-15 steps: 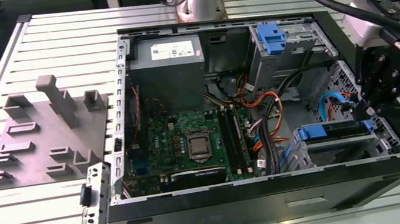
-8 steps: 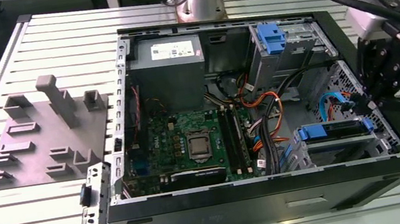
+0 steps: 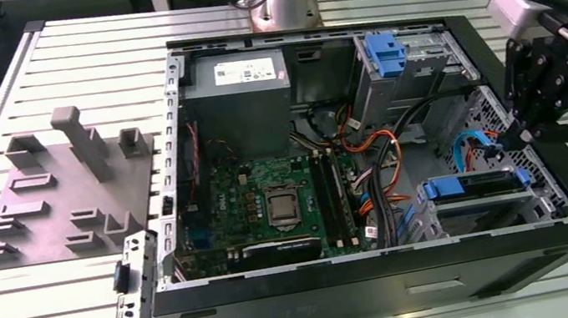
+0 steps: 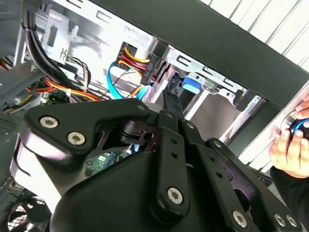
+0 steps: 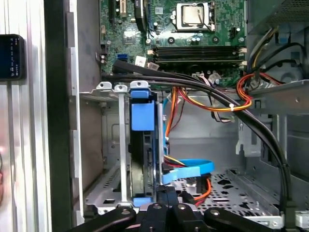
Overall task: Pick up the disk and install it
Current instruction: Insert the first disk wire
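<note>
Disk [image 5: 143,116] report, starting at your pincer [image 5: 167,195]. Its fingers look pressed together with nothing between them, and they point straight down the line of the drive bay.

The closest hazard is the flat light-blue data cable [image 5: 188,170]. It loops just beside the tips, so a sideways drift could hook it and pull on its plug. The bundle of orange, red and yellow power wires [image 5: 207,104] hangs a little further in and could snag the same way.

Next is the disk itself, a flat silver-grey hard drive in a bright blue plastic carrier frame. It stands edge-on between the rails of the bare metal drive cage [image 5: 108,145], directly ahead of the fingertips. It is near them, but you cannot tell whether they touch. In my judgement, an off-centre push here could cock the carrier in its rails and jam it.

Thick black cables [image 5: 193,87] cross over the far end of the cage, and a carrier riding high could catch on them. Beyond them lies the green motherboard [image 5: 193,34], which a slip could scrape.

In the exterior view, the pincer [image 3: 509,138] hangs over the middle of the case's edge on the exterior view's right. The blue carrier [image 3: 473,184] sits just below it in the cage.

In the second wrist view, a person's hand [image 4: 289,145] rests by the black case wall [image 4: 231,38]. Watch that clearance.
</note>
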Tool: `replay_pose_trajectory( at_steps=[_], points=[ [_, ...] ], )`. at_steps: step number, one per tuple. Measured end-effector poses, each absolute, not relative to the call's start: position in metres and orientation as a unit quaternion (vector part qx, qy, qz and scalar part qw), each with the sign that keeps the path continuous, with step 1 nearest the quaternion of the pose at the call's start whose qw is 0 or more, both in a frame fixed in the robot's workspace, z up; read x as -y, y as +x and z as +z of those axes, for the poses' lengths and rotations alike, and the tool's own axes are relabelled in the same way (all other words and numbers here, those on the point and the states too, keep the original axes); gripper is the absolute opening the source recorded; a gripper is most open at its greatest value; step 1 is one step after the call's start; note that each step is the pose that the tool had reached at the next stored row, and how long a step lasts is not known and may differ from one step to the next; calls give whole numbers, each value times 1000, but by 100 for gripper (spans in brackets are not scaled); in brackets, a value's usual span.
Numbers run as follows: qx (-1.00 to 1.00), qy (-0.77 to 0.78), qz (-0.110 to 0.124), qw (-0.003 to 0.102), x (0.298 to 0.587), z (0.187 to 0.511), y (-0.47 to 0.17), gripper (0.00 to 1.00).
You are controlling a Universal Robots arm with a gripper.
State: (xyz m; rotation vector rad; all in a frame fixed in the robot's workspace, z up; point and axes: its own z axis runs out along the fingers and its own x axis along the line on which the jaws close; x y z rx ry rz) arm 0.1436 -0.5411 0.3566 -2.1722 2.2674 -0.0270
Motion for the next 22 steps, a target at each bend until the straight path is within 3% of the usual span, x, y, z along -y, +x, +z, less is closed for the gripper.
replay_pose_trajectory(
  at_steps=[7,12,19,21,22],
  points=[
    [-722,-692,-7,-1,522,357,150,11],
    [-722,-692,7,-16,520,357,157,11],
    [-722,-692,9,-17,520,357,158,11],
    [-722,-692,12,-21,520,356,159,11],
    [-722,-692,15,-23,520,356,159,18]
  ],
)
